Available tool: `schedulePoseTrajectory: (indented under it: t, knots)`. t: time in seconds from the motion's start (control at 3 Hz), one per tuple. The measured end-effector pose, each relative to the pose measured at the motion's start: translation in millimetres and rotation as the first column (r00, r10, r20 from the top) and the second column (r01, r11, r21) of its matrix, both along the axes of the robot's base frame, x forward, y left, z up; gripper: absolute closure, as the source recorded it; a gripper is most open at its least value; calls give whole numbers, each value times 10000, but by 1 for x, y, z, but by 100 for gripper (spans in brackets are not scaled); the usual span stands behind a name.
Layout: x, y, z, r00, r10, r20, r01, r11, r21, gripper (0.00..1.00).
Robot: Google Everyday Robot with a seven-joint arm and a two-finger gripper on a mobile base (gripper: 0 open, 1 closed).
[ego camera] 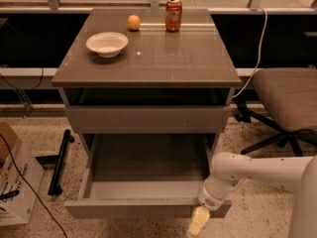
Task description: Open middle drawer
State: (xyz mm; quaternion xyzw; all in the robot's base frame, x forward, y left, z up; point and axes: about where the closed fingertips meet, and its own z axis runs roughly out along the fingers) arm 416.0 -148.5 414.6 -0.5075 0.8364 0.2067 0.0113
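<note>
The middle drawer [133, 208] is a plain grey handleless drawer. It stands pulled far out of the cabinet toward me, and its grey box interior [148, 160] is empty. My gripper [197, 223] is at the right end of the drawer's front panel, at its lower front edge, on the end of my white arm [237, 172]. Another grey drawer front [146, 119] sits above it, pushed in, with a dark gap under the cabinet top.
The cabinet top [188, 58] holds a white bowl [107, 43], an orange [133, 22] and a red soda can [173, 7]. An office chair [287, 95] stands at the right. A cardboard box [12, 182], a black bar [60, 160] and cables lie on the floor at the left.
</note>
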Motion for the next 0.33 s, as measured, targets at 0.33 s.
schedulePoseTrajectory:
  t: [0.33]
  knots:
    - [0,0,0,10000,0,0,0,10000,0,0]
